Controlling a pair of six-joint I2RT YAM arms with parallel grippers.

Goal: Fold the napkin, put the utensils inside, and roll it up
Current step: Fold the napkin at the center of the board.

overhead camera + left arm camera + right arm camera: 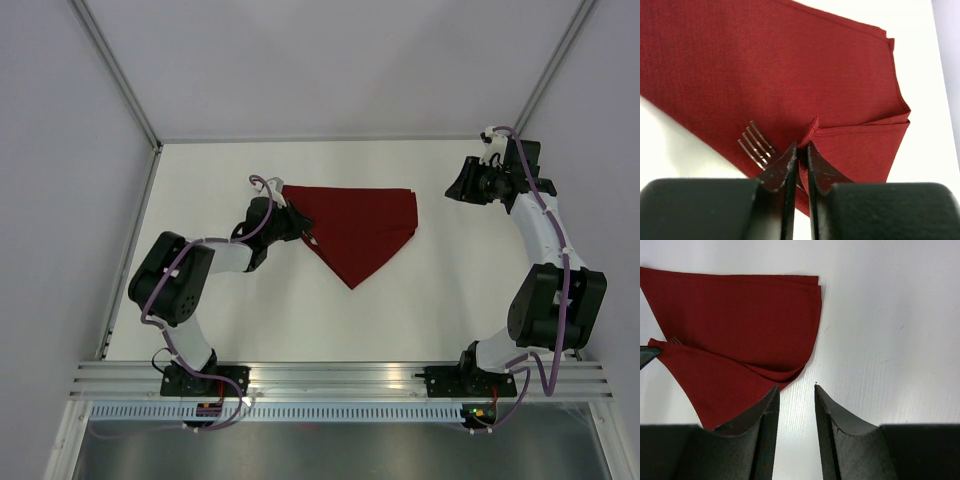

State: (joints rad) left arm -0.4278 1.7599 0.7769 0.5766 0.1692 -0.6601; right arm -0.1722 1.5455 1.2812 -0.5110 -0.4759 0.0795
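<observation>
The dark red napkin [360, 230] lies folded into a triangle on the white table, its point toward the arms. My left gripper [300, 226] is at the napkin's front-left edge. In the left wrist view the gripper [802, 148] is shut on a raised pinch of the napkin's [790, 70] folded edge. Fork tines [756, 144] stick out from under the cloth just left of the fingers; the rest of the utensils is hidden. My right gripper [457, 190] hovers right of the napkin, open and empty [796, 390], above bare table beside the napkin's [740, 315] right corner.
The white table [450, 290] has a metal rail along its near edge [340, 375] and grey walls on the left, right and back. My left finger [647, 356] shows at the left edge of the right wrist view.
</observation>
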